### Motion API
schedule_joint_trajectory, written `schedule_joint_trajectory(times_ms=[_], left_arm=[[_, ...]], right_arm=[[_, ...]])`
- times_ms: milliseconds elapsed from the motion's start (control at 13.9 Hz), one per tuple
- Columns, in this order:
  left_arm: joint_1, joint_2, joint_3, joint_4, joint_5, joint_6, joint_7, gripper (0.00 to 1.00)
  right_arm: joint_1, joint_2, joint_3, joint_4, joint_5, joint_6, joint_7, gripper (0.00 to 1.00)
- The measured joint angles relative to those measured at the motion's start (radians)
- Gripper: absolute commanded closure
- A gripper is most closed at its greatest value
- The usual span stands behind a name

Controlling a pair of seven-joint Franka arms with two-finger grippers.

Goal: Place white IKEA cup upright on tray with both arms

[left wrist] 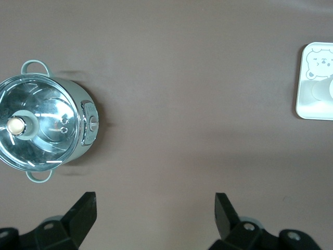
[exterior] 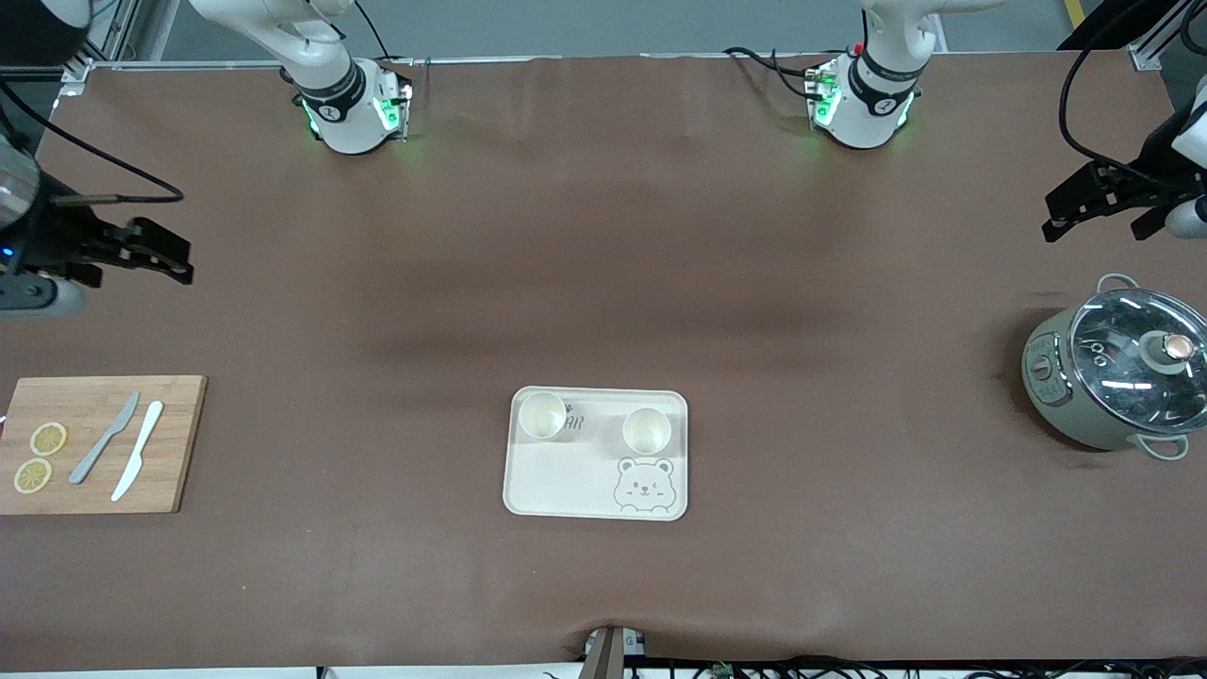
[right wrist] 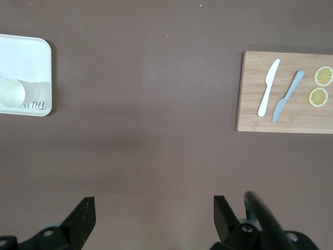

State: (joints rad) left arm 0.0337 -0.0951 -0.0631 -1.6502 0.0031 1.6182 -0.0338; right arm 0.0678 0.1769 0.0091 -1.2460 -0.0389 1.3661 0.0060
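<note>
The cream tray (exterior: 566,481) with the grey bear drawing lies at the table's middle. Two white cups stand upright on it: one (exterior: 543,416) toward the right arm's end, one (exterior: 647,430) toward the left arm's end. My left gripper (exterior: 1070,209) hangs open and empty over bare table at the left arm's end, beside the pot; its own view shows its fingers wide apart (left wrist: 154,208). My right gripper (exterior: 170,256) hangs open and empty over bare table at the right arm's end (right wrist: 154,211). The tray's corner shows in the left wrist view (left wrist: 315,83) and in the right wrist view (right wrist: 26,57) with one cup (right wrist: 11,92).
A grey-green pot with a glass lid (exterior: 1117,372) stands at the left arm's end. A wooden cutting board (exterior: 99,443) with two knives and two lemon slices lies at the right arm's end.
</note>
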Motion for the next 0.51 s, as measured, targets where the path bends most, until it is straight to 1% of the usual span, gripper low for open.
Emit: schedule_joint_trajectory(times_ms=[216,361,505], left_arm=[[0.008,0.003,0.000,-0.001,0.000,-0.001,0.000,0.00],[0.013,0.011,0.000,-0.001,0.000,-0.001,0.000,0.00],[0.013,0.020,0.000,-0.001,0.000,0.000,0.000,0.00]], right_arm=[[-0.040,-0.044,-0.005,-0.002,-0.001,-0.030,-0.122,0.00],[-0.049,-0.079,-0.005,-0.005,-0.001,-0.070,-0.138,0.00],[-0.049,-0.118,-0.004,-0.043,-0.001,-0.081,-0.138,0.00]])
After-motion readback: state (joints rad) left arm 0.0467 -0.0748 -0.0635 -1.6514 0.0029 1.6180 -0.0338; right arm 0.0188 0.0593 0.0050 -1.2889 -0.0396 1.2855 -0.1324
